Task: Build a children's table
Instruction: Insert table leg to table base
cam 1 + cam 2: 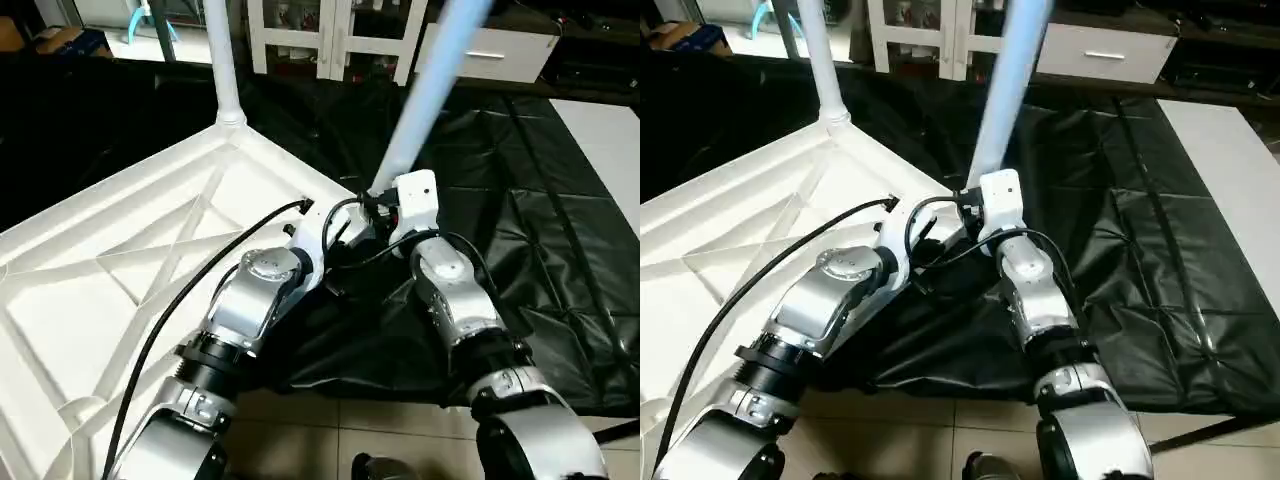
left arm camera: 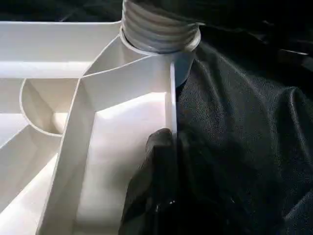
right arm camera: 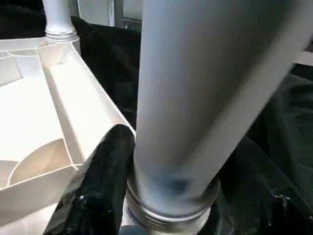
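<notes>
The table top [image 1: 120, 270] lies underside-up on a sheet [image 1: 520, 240], one leg [image 1: 222, 60] standing behind another [image 1: 425, 100].

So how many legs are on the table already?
One leg already stands in the far corner of the upside-down top. A second leg is at the near corner socket, its threads still showing, with the right gripper on it and the left gripper pinching the top's rim. At least this leg needs finishing; the other corners are out of view.

We are finding no readable text, label, brand, number or sign anywhere in these views; we are seeing nothing printed on any surface.
</notes>
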